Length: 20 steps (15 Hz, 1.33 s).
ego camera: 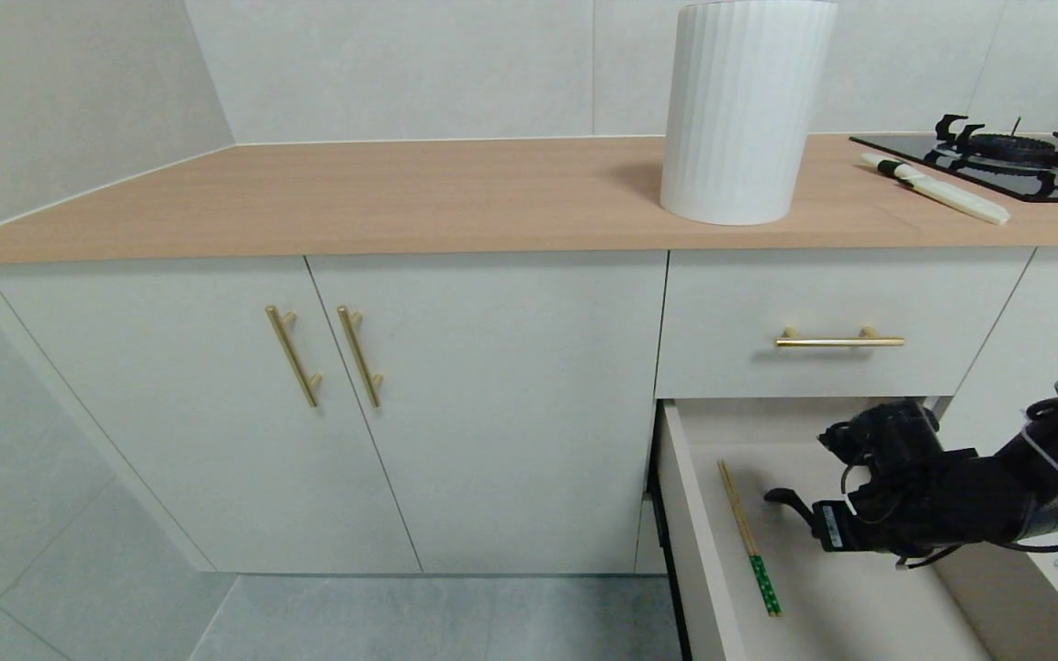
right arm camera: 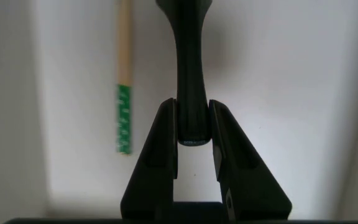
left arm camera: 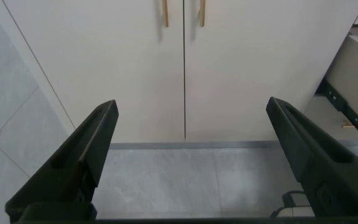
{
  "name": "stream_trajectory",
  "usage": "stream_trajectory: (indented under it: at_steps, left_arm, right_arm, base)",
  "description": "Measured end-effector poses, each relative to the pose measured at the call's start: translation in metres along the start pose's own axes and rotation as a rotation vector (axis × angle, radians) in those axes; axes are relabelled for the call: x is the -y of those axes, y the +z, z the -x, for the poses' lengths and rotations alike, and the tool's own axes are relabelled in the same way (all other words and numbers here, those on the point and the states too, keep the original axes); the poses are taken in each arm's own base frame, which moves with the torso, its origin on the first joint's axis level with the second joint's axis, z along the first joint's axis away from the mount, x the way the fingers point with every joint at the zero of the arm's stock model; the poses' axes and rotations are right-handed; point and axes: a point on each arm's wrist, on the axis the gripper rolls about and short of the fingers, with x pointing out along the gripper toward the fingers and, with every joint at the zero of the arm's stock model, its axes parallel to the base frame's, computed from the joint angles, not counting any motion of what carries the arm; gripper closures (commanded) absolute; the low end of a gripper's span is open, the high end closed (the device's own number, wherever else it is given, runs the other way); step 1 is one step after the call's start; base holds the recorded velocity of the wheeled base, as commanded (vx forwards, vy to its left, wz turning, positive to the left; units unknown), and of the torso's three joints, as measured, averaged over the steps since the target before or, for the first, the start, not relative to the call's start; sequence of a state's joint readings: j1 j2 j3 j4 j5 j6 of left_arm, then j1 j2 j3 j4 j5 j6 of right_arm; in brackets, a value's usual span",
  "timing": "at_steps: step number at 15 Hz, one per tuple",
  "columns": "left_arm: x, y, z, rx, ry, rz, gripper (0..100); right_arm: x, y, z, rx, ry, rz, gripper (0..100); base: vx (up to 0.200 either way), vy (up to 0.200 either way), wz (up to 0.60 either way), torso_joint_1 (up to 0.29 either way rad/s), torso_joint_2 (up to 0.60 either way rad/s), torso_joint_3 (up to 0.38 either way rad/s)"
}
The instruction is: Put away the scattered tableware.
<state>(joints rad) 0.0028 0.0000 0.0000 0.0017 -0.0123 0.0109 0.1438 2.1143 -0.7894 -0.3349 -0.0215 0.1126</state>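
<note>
my right gripper [right arm camera: 193,118] hangs over the open drawer [ego camera: 680,514], fingers clamped tight on the handle of a black utensil [right arm camera: 191,56] that juts straight out past the tips. chopsticks [right arm camera: 123,93] lie just beside the fingers, near the drawer's left wall; pale drawer floor stretches wide on their other side. my left gripper [left arm camera: 191,109] gapes wide, holding nothing, facing the cabinet doors [left arm camera: 185,62].

Green-tipped wooden chopsticks [ego camera: 749,540] are laid flat by the left wall of the open drawer [ego camera: 687,514]. A black utensil [ego camera: 788,500] is clamped by its handle in the right gripper [right arm camera: 192,121] over the drawer floor. A pale utensil [ego camera: 935,188] with a dark band is laid near the right end of the countertop [ego camera: 400,193].
</note>
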Motion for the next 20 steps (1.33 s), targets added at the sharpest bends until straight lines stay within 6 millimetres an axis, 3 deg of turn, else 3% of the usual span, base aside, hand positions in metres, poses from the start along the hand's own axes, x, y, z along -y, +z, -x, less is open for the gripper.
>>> stream_trajectory:
  at_steps: [6, 17, 18, 20]
  left_arm:
    - [0.000, 0.000, 0.000, 0.000, 0.000, 0.000, 0]
    - [0.000, 0.000, 0.000, 0.000, 0.000, 0.000, 0]
    - [0.000, 0.000, 0.000, 0.000, 0.000, 0.000, 0]
    - [0.000, 0.000, 0.000, 0.000, 0.000, 0.000, 0]
  right_arm:
    - [0.003, -0.015, -0.036, -0.045, -0.070, 0.001, 100]
    - [0.004, -0.021, -0.052, -0.041, -0.105, 0.002, 100]
    - [0.004, -0.021, -0.053, -0.042, -0.106, 0.001, 0]
    - [0.003, -0.021, -0.053, -0.036, -0.105, 0.001, 0]
  base:
    - [0.000, 0.000, 0.00, 0.000, 0.00, 0.000]
    - [0.000, 0.000, 0.00, 0.000, 0.00, 0.000]
    - [0.000, 0.000, 0.00, 0.000, 0.00, 0.000]
    - [0.000, 0.000, 0.00, 0.000, 0.00, 0.000]
